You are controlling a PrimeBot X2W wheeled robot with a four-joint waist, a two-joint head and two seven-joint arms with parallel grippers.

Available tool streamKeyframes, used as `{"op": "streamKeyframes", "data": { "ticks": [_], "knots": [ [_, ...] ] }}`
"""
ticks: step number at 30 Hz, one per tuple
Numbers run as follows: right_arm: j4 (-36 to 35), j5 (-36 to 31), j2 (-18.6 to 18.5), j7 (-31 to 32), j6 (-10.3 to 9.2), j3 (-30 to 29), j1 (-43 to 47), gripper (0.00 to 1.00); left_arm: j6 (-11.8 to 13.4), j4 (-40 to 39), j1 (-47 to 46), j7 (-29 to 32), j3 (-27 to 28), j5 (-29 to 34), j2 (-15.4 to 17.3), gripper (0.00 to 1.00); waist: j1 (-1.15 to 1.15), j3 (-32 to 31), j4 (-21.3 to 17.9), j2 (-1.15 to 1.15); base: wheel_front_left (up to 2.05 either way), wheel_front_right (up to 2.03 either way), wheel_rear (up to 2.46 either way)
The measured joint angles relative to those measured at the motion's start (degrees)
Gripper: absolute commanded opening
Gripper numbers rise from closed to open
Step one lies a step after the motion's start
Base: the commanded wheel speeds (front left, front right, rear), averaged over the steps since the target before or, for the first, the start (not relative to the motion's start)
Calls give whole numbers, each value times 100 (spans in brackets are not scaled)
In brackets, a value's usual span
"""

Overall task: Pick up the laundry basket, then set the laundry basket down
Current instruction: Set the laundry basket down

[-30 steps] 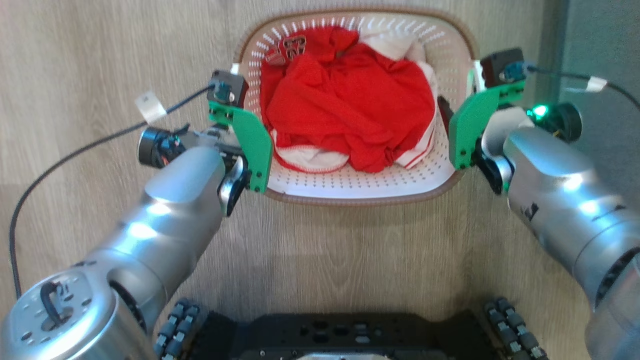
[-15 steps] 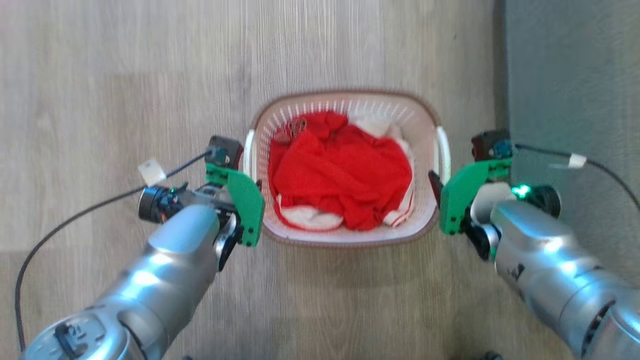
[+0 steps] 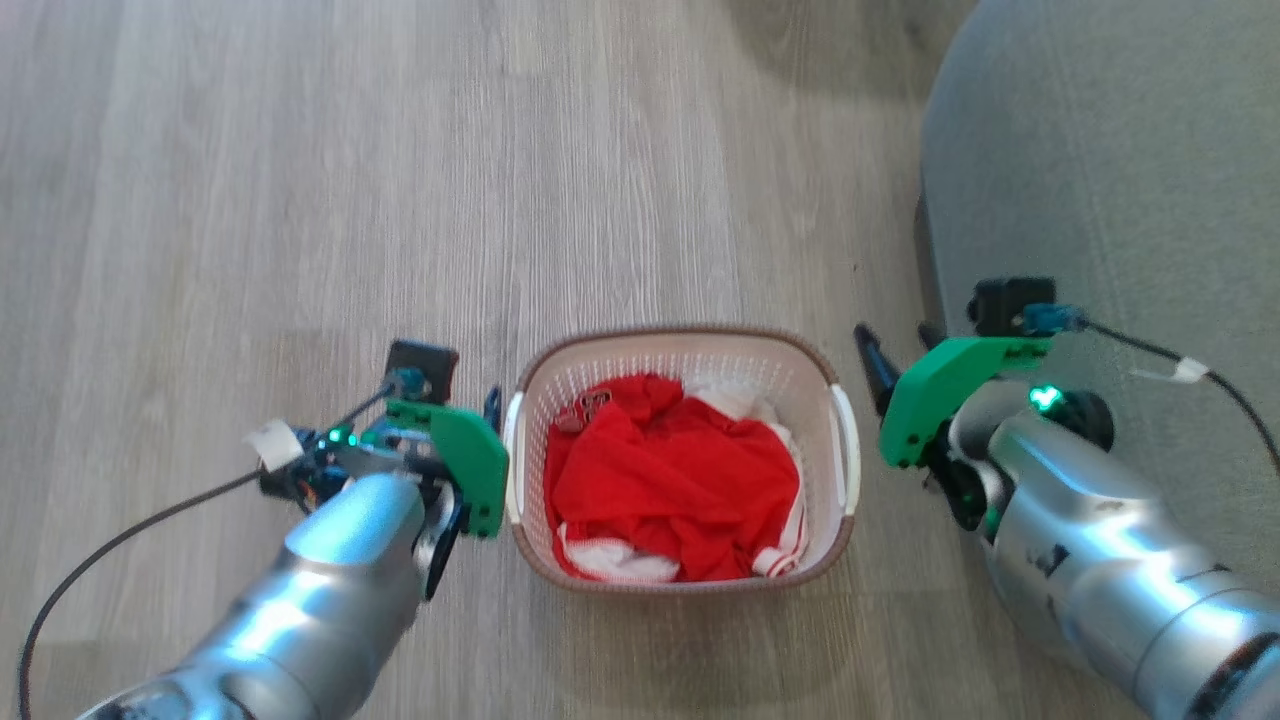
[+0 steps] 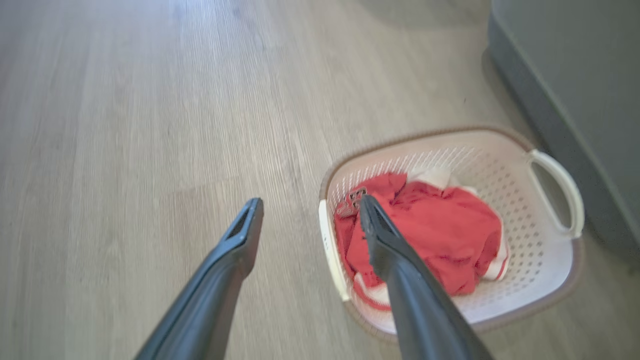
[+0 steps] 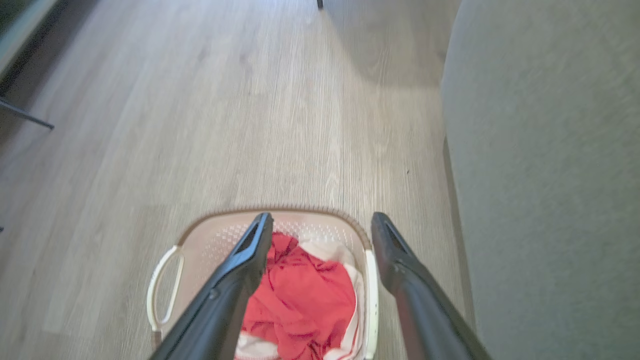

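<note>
Left wrist view: the left tool (image 4: 310,202) has its two dark fingers spread apart and holds nothing. The laundry basket (image 4: 525,225) stands on the wooden floor (image 4: 125,125) ahead and to the right of this tool. One finger crosses the red and white clothes (image 4: 440,230). A grey upholstered piece (image 4: 575,75) lies beyond the basket.

Right wrist view: the right tool (image 5: 322,217) is also spread and empty. The basket sits under its left finger, and the near handle (image 5: 370,300) shows between the two fingers.

Head view: the basket stands upright between the tools, just beside the left tool and near the right one.
</note>
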Motion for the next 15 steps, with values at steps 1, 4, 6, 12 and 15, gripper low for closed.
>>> {"op": "streamKeyframes", "data": {
  "ticks": [1, 4, 6, 12, 15],
  "knots": [
    [-109, -145, -47, 0, 0, -235, 12, 100, 133, -175, -4, 1, 132, 48, 66, 100, 0, -87, -6, 0, 0, 0, 0],
    [-501, -749, -179, -16, 0, -937, 183, 100, 467, -949, 16, -3, 704, 352, 280, 100, 0, -328, -15, 0, 0, 0, 0],
    [-787, -1223, -188, -16, -1, -1446, 458, 100, 698, -1545, 170, -7, 1172, 683, 452, 100, 0, -470, -23, 0, 0, 0, 0],
    [-2206, -3031, -166, -16, 0, -3268, 1584, 100, 1504, -3751, 1529, -7, 2720, 2387, 984, 100, 0, -747, -53, 0, 0, 0, 0],
    [-3086, -3884, -3, -18, 0, -4119, 2102, 100, 1572, -4851, 2282, -8, 3504, 3177, 996, 100, 0, -808, -55, 0, 0, 0, 0]
  ]
}}
